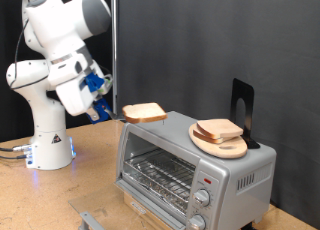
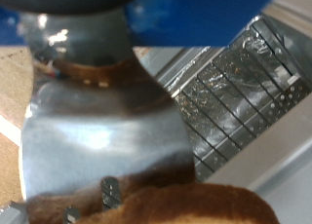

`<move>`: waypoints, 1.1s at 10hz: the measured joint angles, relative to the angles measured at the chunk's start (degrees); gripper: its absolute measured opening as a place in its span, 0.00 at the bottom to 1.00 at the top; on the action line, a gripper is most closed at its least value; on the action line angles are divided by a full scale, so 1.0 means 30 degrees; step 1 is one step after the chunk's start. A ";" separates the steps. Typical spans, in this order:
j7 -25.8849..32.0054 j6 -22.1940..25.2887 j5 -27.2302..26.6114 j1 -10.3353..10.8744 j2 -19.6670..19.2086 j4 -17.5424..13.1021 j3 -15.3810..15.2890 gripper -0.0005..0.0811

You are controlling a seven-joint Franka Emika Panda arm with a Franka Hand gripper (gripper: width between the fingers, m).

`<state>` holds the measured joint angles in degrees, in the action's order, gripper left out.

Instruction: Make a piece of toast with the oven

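Note:
My gripper [image 1: 103, 108] is shut on the handle of a shiny metal spatula [image 2: 97, 136]. One slice of toast [image 1: 145, 113] lies on the blade and hangs in the air just above the oven's top corner on the exterior view's left. That slice also shows at the blade's end in the wrist view [image 2: 185, 205]. The silver oven [image 1: 235, 175] stands on the wooden table with its front door let down and the wire rack [image 1: 160, 172] exposed; the rack shows in the wrist view too [image 2: 234, 97]. Two more, similar slices rest on a round wooden plate [image 1: 226, 149] on the oven's roof.
A black stand [image 1: 243, 102] rises behind the plate on the oven. The arm's white base [image 1: 50, 145] sits on the table at the exterior view's left. The lowered door's handle [image 1: 92, 219] juts out near the exterior view's bottom. Two knobs [image 1: 200, 210] are on the oven's front.

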<state>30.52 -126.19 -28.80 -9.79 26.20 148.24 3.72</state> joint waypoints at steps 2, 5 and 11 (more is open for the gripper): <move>0.0600 0.0651 0.0104 -0.0458 0.1054 0.0642 0.0711 0.48; 0.0598 -0.0591 -0.0057 -0.0439 0.0741 0.1092 0.0535 0.48; 0.0725 -0.5762 0.0776 -0.0514 -0.2835 0.2544 0.0538 0.48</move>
<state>32.69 -143.48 -26.47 -11.33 17.69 155.87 5.34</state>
